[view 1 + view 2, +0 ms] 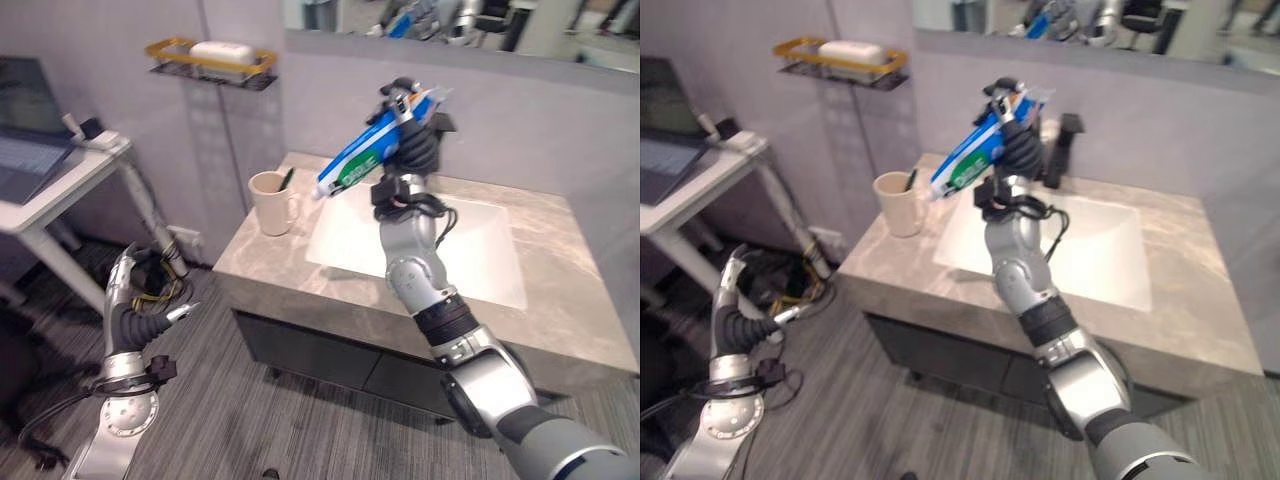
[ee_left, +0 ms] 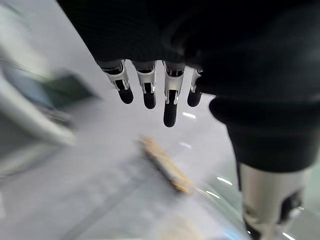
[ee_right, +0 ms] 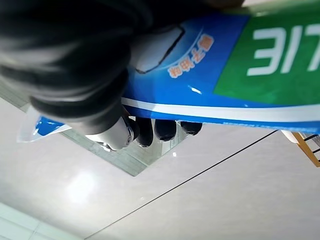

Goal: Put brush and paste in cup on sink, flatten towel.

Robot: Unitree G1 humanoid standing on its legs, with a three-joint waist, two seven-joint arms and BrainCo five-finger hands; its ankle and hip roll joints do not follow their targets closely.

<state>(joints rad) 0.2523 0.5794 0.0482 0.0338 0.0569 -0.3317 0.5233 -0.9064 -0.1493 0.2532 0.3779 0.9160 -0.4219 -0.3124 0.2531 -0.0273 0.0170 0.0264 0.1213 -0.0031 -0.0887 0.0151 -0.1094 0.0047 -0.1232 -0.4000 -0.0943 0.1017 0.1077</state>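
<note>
The toothpaste tube (image 1: 372,148) is glossy plastic, printed blue, green and white, with a sheen along its side. The cup (image 1: 270,202) looks matt and smooth, cream in tone. The bench (image 1: 560,285) has a polished grey stone look with pale veining, and the sink (image 1: 480,250) set into it is smooth glossy white. The wall rack (image 1: 210,62) on the far left is thin yellow-coated wire. The floor (image 1: 300,420) is matt grey wood-grain planking.

Right hand (image 1: 1015,140) at upper centre, fingers wrapped round blue toothpaste tube (image 1: 970,150), tube tilted (cap end lower left) above the sink (image 1: 1110,262). Beige cup (image 1: 897,205) left of it on the counter (image 1: 1200,300), dark brush (image 1: 911,180) inside. Left hand (image 1: 735,290) lower left.
</note>
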